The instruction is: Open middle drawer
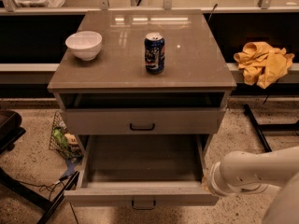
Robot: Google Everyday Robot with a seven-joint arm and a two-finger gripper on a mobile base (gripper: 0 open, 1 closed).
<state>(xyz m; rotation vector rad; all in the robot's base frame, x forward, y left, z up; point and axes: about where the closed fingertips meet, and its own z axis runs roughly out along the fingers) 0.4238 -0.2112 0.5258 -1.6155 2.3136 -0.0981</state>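
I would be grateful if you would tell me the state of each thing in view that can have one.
middle drawer: pulled far out, tray empty.
upper drawer: pushed in.
can: upright.
bowl: upright, mouth up.
yellow cloth: crumpled.
gripper: at the middle drawer's right front corner.
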